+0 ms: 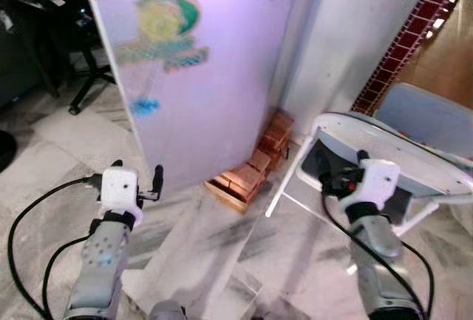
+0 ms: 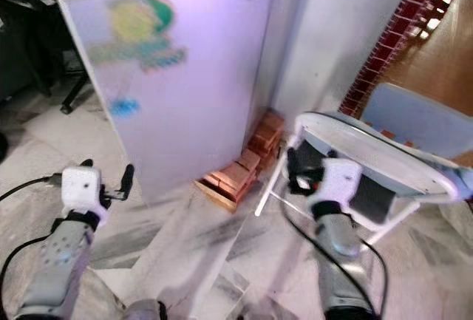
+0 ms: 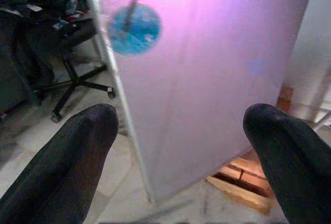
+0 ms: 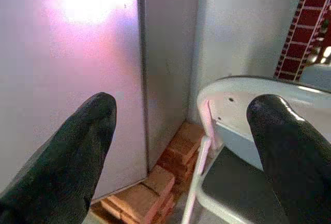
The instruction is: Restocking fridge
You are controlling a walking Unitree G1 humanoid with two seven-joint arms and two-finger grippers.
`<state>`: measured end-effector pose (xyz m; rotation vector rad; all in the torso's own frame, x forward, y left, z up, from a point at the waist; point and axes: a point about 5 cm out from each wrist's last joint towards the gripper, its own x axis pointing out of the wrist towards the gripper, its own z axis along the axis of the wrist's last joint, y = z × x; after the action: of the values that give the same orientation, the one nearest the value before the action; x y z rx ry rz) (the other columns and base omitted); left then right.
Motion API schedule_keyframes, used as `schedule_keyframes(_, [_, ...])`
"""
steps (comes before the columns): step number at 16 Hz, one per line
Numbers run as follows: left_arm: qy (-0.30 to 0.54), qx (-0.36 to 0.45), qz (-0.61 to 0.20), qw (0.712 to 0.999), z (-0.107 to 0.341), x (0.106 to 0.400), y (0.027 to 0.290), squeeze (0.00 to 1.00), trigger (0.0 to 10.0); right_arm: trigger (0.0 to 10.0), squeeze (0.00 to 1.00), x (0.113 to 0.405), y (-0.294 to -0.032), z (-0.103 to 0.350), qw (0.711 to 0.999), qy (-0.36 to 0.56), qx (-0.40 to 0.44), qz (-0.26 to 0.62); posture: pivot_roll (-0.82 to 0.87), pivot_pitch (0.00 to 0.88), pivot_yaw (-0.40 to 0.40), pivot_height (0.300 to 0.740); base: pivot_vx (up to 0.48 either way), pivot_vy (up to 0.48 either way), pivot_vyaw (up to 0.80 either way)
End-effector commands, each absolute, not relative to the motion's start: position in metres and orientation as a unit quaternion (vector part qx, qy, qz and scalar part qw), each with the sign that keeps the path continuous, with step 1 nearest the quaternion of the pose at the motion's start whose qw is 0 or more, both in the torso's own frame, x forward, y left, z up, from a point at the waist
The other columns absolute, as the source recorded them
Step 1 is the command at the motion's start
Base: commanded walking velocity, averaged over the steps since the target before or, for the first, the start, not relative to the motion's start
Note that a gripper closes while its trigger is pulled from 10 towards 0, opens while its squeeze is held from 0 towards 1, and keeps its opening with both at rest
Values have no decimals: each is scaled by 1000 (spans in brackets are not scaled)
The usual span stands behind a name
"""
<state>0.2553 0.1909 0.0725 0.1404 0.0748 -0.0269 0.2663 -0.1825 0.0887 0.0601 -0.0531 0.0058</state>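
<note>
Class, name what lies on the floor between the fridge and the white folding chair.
A stack of reddish bricks lies between the fridge and the white folding chair, clearest in the left eye view.

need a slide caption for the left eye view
Both arms raised before the closed white fridge, left tool and right tool open and empty, bricks at its base, folding chair on the right.

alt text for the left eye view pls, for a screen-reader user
A closed white fridge with a blurred green-and-yellow sticker stands ahead with bricks at its base. The left end effector and right end effector are raised before it, open and empty, the right one by a white folding chair.
</note>
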Motion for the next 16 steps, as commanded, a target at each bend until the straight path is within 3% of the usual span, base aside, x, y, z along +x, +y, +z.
schedule_keyframes(1, [33,65,-15,997,78,259,185,0,10000,10000,0,272,-175,105,998,-61,13,9,59,118,-63,740,0,0,0])
schedule_keyframes(3, [26,66,-53,996,83,263,167,0,10000,10000,0,279,-169,112,996,-85,8,6,56,103,-69,740,0,276,0])
schedule_keyframes(8, [42,73,-73,994,71,267,164,0,10000,10000,0,274,-178,87,998,-56,-2,-17,71,11,-54,740,0,460,0])
schedule_keyframes(14, [67,64,-76,993,59,269,167,0,10000,10000,0,267,-183,70,999,-31,-12,-32,57,0,-41,740,0,480,0])
schedule_keyframes(16, [72,62,-72,993,54,269,170,0,10000,10000,0,266,-183,67,999,-26,-12,-27,61,0,-56,740,0,480,-675])
